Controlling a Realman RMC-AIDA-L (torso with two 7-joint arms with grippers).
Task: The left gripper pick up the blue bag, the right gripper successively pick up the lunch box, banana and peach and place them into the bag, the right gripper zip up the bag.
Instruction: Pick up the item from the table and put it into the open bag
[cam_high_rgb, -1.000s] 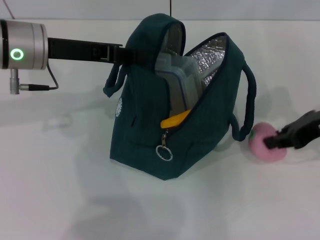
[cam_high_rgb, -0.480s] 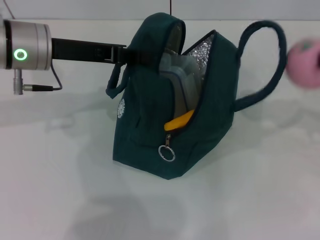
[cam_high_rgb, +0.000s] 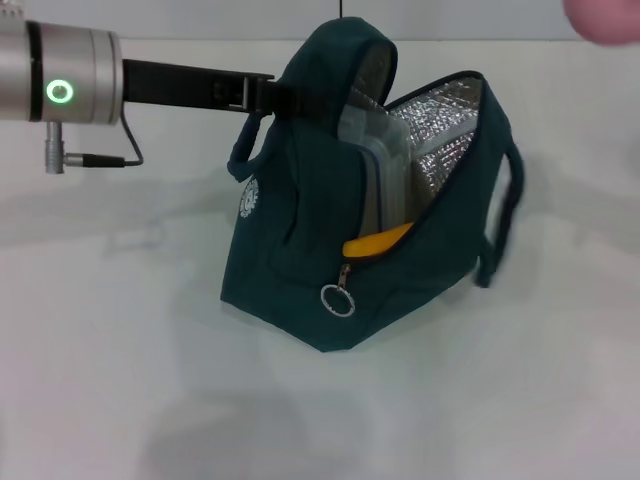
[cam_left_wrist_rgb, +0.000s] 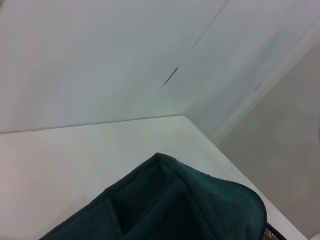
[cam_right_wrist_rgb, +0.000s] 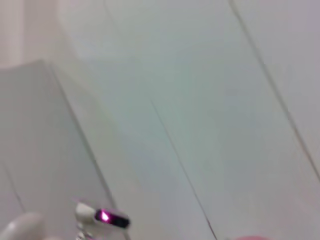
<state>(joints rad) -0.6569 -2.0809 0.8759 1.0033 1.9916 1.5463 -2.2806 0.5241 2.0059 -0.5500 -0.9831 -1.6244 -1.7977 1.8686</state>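
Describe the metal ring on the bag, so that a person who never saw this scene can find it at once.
The blue bag stands open in the middle of the white table, its top held by the left gripper. Follow the zipper line down the front edge, below the yellow banana tip. The ring zipper pull hangs there, the only shiny round metal part on the dark fabric.

Open blue bag (cam_high_rgb: 300, 260), lunch box (cam_high_rgb: 375, 185), banana (cam_high_rgb: 378, 243) inside.

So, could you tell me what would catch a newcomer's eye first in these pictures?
The blue bag stands open mid-table, its silver lining showing, with the lunch box and the yellow banana tip inside. The left gripper reaches in from the left, level with the bag's near handle. At the head view's top right corner, a pink blur is the peach.
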